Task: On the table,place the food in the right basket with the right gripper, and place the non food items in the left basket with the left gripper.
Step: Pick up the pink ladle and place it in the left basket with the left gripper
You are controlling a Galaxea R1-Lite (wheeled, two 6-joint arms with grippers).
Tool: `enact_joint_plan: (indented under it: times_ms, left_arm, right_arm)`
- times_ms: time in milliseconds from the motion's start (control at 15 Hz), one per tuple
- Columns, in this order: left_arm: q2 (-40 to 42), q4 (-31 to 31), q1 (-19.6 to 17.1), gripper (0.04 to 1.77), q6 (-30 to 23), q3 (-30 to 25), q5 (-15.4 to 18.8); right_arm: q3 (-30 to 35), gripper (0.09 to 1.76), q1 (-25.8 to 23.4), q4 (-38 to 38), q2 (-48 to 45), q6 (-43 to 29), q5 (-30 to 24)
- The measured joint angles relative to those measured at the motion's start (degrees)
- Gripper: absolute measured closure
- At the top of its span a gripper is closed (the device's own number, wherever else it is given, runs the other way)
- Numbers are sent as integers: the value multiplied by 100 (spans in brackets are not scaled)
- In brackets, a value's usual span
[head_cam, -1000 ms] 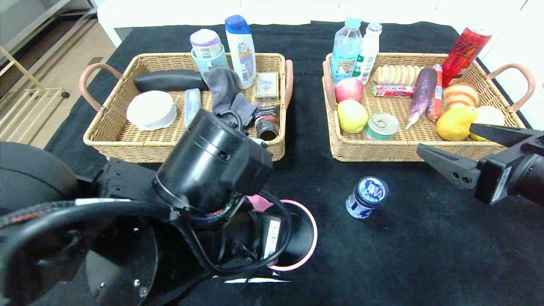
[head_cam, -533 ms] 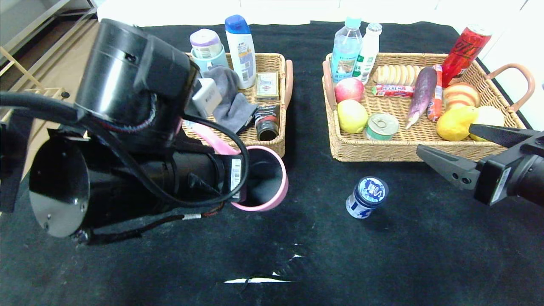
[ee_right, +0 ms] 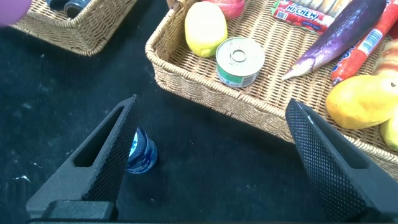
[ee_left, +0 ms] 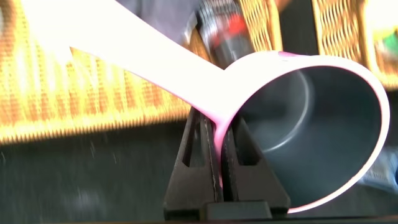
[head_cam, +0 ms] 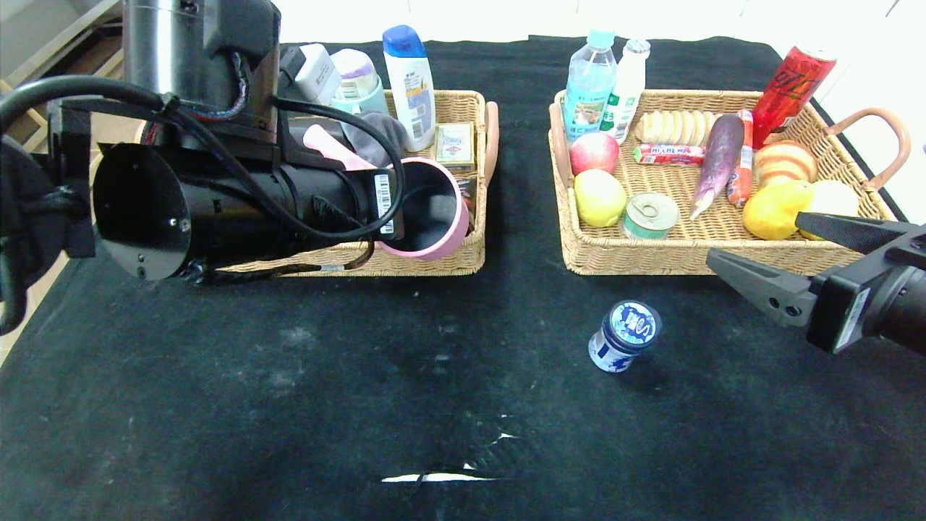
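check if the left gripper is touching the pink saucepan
Touching. The left wrist view shows the left gripper shut on the pink saucepan where handle meets rim.

The left arm (head_cam: pixel 217 195) hides much of the left basket (head_cam: pixel 434 262). The wrist view blurs the basket weave; the right gripper (head_cam: pixel 785 257) runs off the edge

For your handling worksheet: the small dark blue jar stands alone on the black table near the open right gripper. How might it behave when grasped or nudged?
The small blue jar looks rigid, so it probably won't deform between the open right gripper's fingers. It stands upright on the soft cloth, so a nudge may tip it. Being round, it would likely roll once down.
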State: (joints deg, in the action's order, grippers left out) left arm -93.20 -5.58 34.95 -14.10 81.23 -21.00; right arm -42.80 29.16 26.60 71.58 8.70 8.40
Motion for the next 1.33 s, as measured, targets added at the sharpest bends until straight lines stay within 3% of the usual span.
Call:
enact_joint_plan:
  times_ms: [200, 533, 867, 1333]
  left_arm:
    - [-258, 115, -328, 165, 121, 293, 108]
    - [-718, 990, -708, 165, 488, 505, 329]
    - [-1033, 1053, -937, 165, 507, 855, 328]
    - [-1256, 1252, -992, 165, 549, 1042, 317]
  right_arm:
    - [-2, 14, 0, 0, -9, 0, 0]
    - [-2, 14, -2, 2, -11, 0, 0]
    - [-5, 14, 0, 2, -12, 0, -2]
    - [0, 14, 0, 2, -12, 2, 0]
